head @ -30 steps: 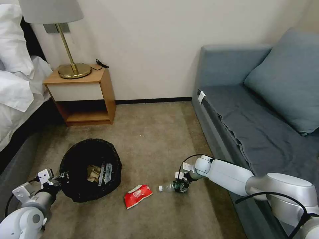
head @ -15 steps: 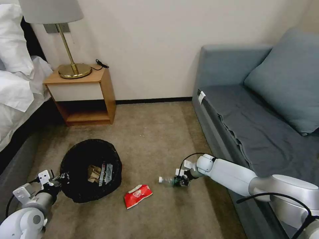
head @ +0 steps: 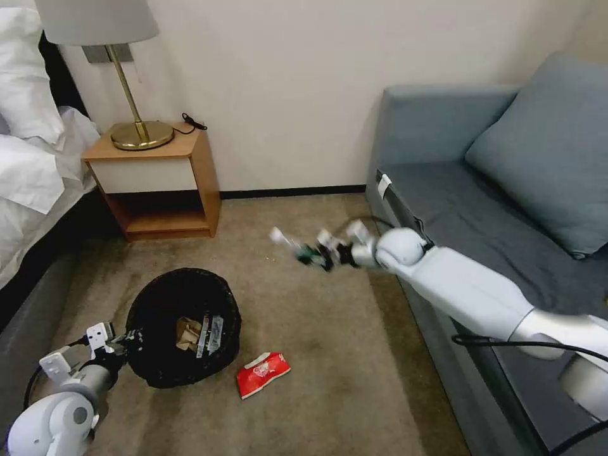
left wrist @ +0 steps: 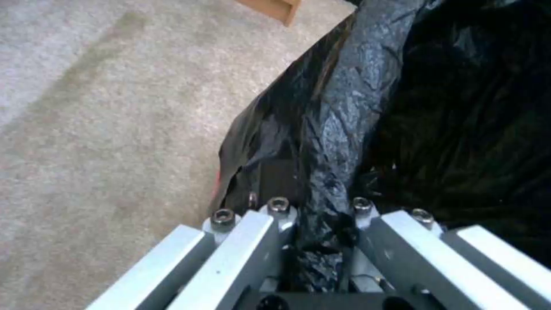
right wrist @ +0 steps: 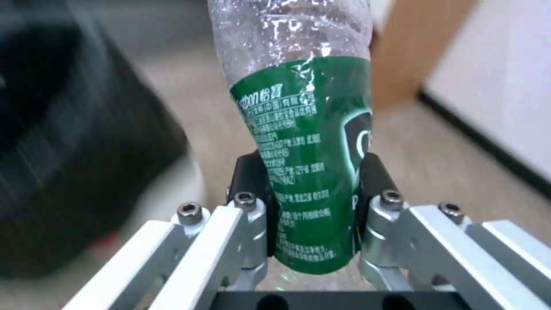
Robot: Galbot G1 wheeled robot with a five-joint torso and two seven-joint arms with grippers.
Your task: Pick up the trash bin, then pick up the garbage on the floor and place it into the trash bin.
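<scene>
Lifted off the carpet since the earlier frames, the clear bottle (head: 297, 251) with its green label now rides in mid-air in your right gripper (head: 316, 254), above the open floor between the nightstand (head: 158, 183) and the sofa (head: 481, 209); the trash bin (head: 182, 326) has also shifted a little toward the snack packet.

Handling, as a judgement: you are carrying an empty, thin-walled bottle, so it should be very light, easily dented and somewhat slick. The labelled middle, where the wall is straight, looks like the sound place to hold it, and that is where you have it.

Right jaws: closed part-way onto the bottle (right wrist: 304, 142), one dark pad on each side of the green label, the neck pointing away from the wrist.

Left jaws: your left gripper (left wrist: 318, 219) is pinched nearly closed on the bin's rim with the crinkly black liner (left wrist: 344, 129) caught between them, low at the robot's left side. The soft liner may slip under load.

Brown paper and a shiny wrapper (head: 209, 332) lie inside the bin. The red-and-white snack packet (head: 263, 373) remains on the carpet just beside it.
</scene>
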